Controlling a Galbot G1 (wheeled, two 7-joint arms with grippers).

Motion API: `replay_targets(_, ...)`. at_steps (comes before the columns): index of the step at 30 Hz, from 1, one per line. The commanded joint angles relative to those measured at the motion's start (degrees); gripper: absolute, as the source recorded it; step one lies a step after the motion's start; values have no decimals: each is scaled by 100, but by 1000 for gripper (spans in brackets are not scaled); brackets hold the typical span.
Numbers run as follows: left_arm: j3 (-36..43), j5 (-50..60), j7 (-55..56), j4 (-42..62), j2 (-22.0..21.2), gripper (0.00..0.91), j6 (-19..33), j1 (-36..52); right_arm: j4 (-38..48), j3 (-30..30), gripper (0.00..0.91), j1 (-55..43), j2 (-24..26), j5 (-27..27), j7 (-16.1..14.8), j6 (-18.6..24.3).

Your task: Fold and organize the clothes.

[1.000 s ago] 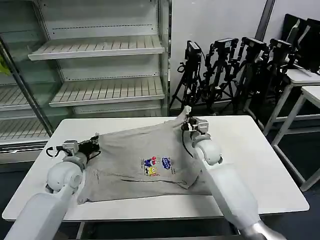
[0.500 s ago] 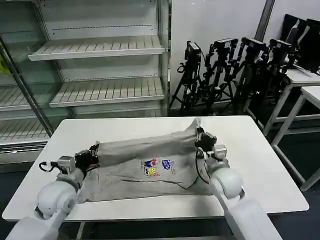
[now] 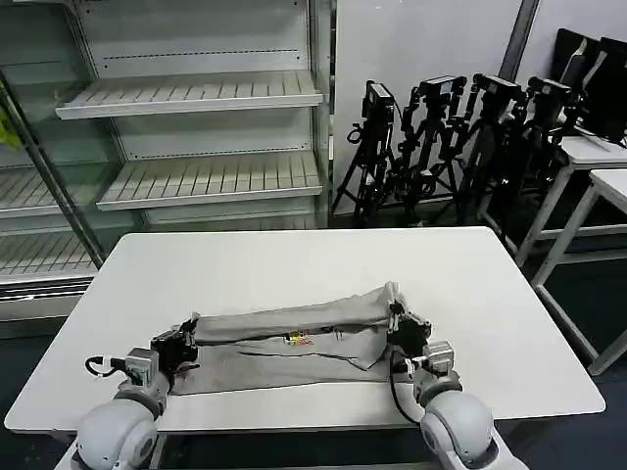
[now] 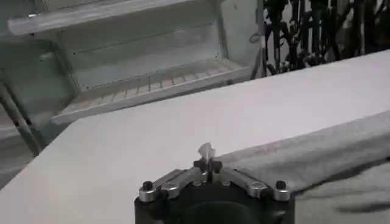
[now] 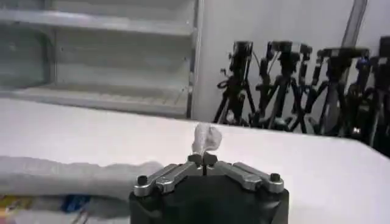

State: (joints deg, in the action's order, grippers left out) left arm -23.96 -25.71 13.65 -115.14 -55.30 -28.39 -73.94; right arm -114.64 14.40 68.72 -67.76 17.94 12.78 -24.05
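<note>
The clothes are one light grey shirt [image 3: 294,338], folded over on itself near the front edge of the white table [image 3: 294,264], with a bit of its coloured print [image 3: 297,339] peeking out under the raised fold. My left gripper [image 3: 186,335] is shut on the shirt's left corner; a tuft of cloth [image 4: 205,150] sticks out of the left gripper [image 4: 208,164]. My right gripper [image 3: 397,315] is shut on the right corner, held slightly above the table, and a tuft of cloth [image 5: 206,139] rises from the right gripper [image 5: 203,159]. The upper layer [image 5: 73,176] hangs stretched between both grippers.
A shelving unit [image 3: 186,117] stands behind the table on the left. Several black tripods [image 3: 460,137] lean against the wall at the back right. Another white table [image 3: 598,186] stands at the far right. The far half of my table [image 3: 294,255] is bare.
Both grippers have pulled the shirt's far edge toward the front of the table, folding it over the lower half. The chest print is now mostly covered.
</note>
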Motion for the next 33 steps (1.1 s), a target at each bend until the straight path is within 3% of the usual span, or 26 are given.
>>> replay_targets(1, -25, 374, 75, -104, -156, 907, 294, -248, -351, 169, 907, 538, 10, 51, 35, -111)
replay_targets(6, -240, 224, 343, -392, -311, 907, 532, -392, -836, 469, 907, 964, 25, 46, 80, 163)
replay_targets(12, -640, -268, 660, -771, -777, 907, 361, -838, -1480, 968, 907, 1620, 72, 165, 86, 163)
replay_targets(21, -347, -868, 918, -320, -1531, 907, 268, -716, -1855, 1286, 907, 2174, -12, 164, 75, 187)
replay_targets(29, -240, -1189, 1022, 172, -1685, 907, 260, -409, -1871, 1360, 907, 2312, -82, 163, 87, 223)
replay_targets(30, -238, -1210, 1034, 215, -1689, 443, 278, -389, -1879, 1363, 907, 2317, -86, 164, 91, 225)
replay_targets(32, -247, -1280, 1047, 290, -1688, 81, 313, -359, -1889, 1360, 907, 2315, -96, 165, 98, 220)
replay_targets(33, -255, -1341, 1058, 304, -1688, 50, 317, -350, -1894, 1359, 907, 2314, -100, 165, 98, 220)
